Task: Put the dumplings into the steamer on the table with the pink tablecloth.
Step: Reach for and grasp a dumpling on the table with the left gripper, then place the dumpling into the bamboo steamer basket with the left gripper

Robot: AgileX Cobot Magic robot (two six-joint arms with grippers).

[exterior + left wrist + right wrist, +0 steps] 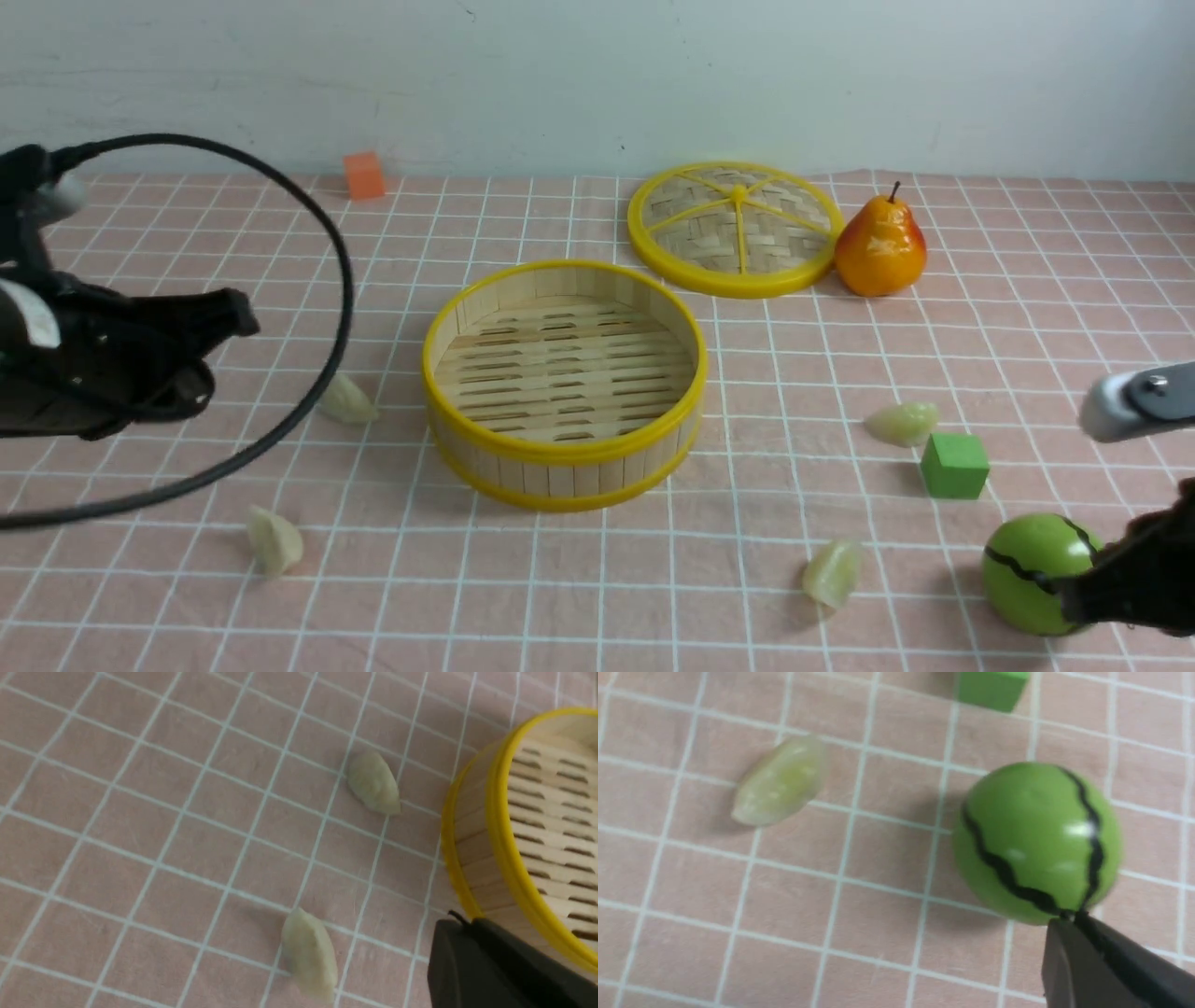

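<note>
Four pale, crescent-shaped toy dumplings [274, 541] lie outside the round, yellow-rimmed bamboo steamer [560, 373], two towards its eight and nine o'clock, two towards four! We're at the picking stage; both black grippers [460, 919] [1073, 917] have fingertips together, holding nothing, and must open over a dumpling next.

- From between our two arms, our front view looks forward and down across the pink tablecloth [579, 597] to its far edge, the widest of the three.
- From our left wrist, we look down closer, sharing the left dumplings and steamer [565, 373] with the front.
- From our right wrist, we look down closest, sharing the near right dumpling [832, 573], green cube [954, 466] and striped green ball [1036, 571].
</note>
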